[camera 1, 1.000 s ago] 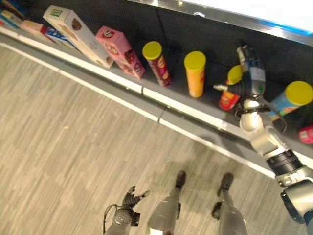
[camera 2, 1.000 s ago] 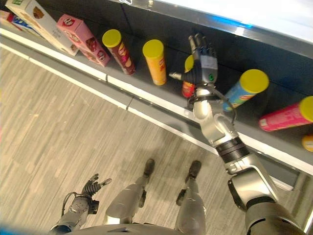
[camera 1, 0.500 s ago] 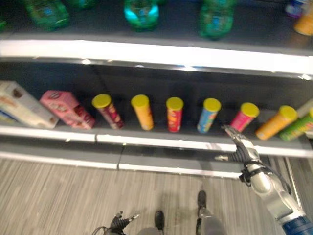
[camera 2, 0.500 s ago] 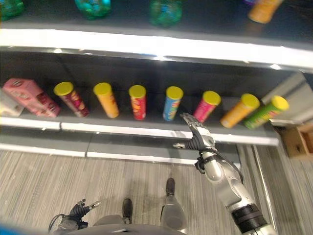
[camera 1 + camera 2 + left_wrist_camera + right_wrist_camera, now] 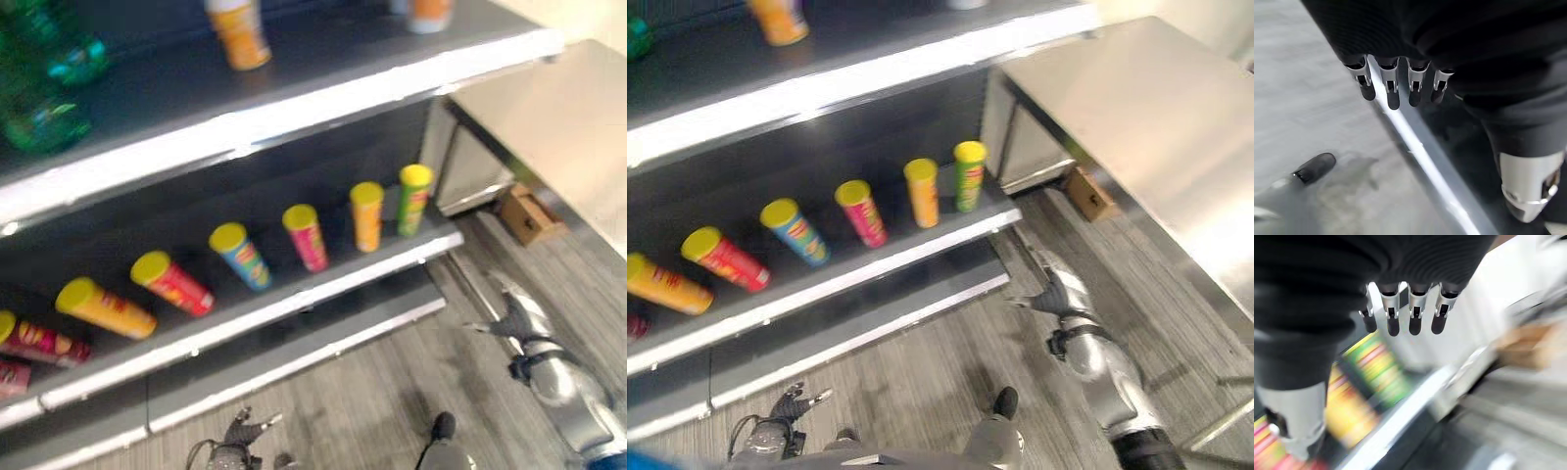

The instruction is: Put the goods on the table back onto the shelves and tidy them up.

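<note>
Several yellow-lidded crisp tubes stand tilted in a row on the lower dark shelf (image 5: 323,294): a green one (image 5: 414,198) at the right end, then an orange (image 5: 367,215), a pink (image 5: 307,237), a blue (image 5: 241,257) and a red one (image 5: 176,285). My right hand (image 5: 511,315) hangs open and empty over the floor, just past the shelf's right end. The left hand (image 5: 241,443) is low over the floor at the front, its fingers (image 5: 1393,90) relaxed and holding nothing.
The upper shelf (image 5: 294,108) carries green bottles (image 5: 39,93) and an orange tube (image 5: 240,34). A steel table (image 5: 1136,117) stands to the right of the shelves, with a small cardboard box (image 5: 529,211) on the floor under it.
The camera has swung to the right, bringing the shelf's end and the steel table into view. My right hand has left the shelf's edge and now sits beyond the shelf's end.
</note>
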